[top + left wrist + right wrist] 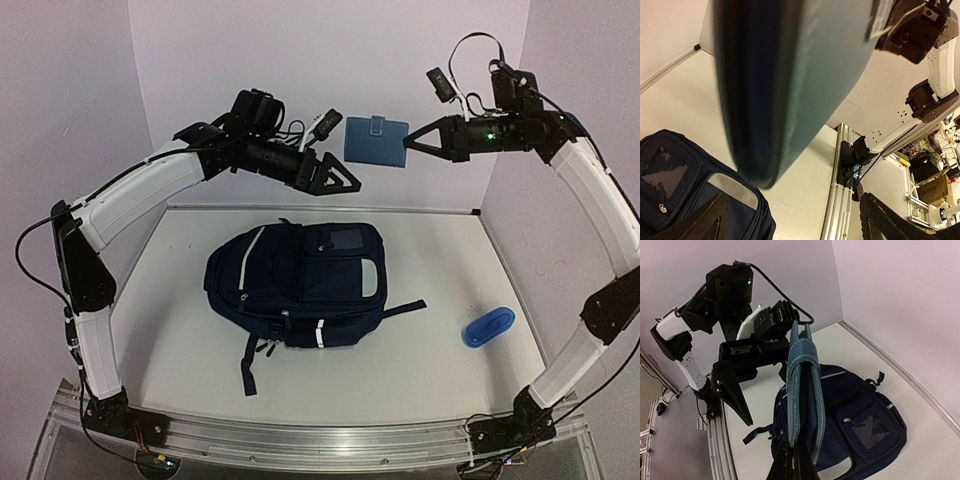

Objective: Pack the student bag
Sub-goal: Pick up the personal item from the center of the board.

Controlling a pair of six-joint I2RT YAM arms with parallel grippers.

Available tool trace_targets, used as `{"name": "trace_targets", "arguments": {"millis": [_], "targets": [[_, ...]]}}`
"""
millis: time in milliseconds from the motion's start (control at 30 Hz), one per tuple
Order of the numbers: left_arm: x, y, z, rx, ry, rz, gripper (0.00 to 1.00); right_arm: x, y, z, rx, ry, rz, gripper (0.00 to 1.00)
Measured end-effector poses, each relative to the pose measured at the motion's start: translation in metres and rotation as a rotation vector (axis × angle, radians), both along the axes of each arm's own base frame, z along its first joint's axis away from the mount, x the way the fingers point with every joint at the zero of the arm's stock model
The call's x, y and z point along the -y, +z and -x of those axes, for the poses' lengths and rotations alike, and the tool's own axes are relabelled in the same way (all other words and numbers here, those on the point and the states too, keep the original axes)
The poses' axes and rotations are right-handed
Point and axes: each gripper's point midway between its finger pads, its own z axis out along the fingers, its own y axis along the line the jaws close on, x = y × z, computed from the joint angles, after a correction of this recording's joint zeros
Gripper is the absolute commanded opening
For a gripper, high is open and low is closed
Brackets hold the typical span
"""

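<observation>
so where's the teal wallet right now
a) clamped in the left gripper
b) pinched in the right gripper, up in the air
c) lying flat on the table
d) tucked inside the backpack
B: the right gripper is shut on the edge of the teal wallet, holding it off the table above the student bag, while the left gripper is open beside it.

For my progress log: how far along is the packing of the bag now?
Done: nothing visibly packed; the backpack lies flat. In hand: the right gripper holds the teal wallet in the air, the left gripper open beside it. Left: wallet and probably the blue case.
</observation>
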Motion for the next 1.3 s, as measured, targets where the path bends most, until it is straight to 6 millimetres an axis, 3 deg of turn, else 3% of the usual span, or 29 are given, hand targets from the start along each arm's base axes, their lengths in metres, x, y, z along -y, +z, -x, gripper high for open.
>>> {"name": "trace_targets", "arguments": {"millis": [167, 333, 467, 600, 733, 1067, 1200, 1300], "targets": [[-0.002, 0.018, 0.004, 0.047, 0.002, 0.042, 0.90, -0.012, -0.016, 0.006, -0.039, 0.032, 0.016, 0.00], [-0.015, 0.030, 0.005, 0.047, 0.039, 0.062, 0.99, -0.019, -0.024, 0.015, 0.011, 0.036, 0.060, 0.00], [-0.036, 0.030, -0.004, -0.042, 0.112, 0.067, 1.00, -0.016, -0.028, 0.024, 0.186, -0.010, 0.143, 0.00], [-0.059, 0.023, -0.021, -0.165, 0.229, 0.058, 1.00, -0.006, -0.020, 0.028, 0.438, -0.071, 0.222, 0.00], [-0.068, 0.015, -0.026, -0.294, 0.309, 0.032, 1.00, -0.001, -0.018, 0.028, 0.716, -0.117, 0.308, 0.00], [-0.069, 0.014, -0.020, -0.540, 0.351, 0.010, 1.00, -0.017, -0.069, 0.032, 1.194, -0.048, 0.507, 0.00], [-0.060, 0.004, -0.012, -0.666, 0.285, 0.025, 0.97, -0.021, -0.074, 0.033, 1.302, -0.045, 0.540, 0.00], [-0.051, -0.016, -0.011, -0.774, 0.248, 0.026, 0.93, -0.022, -0.068, 0.034, 1.363, -0.066, 0.539, 0.00]]}}
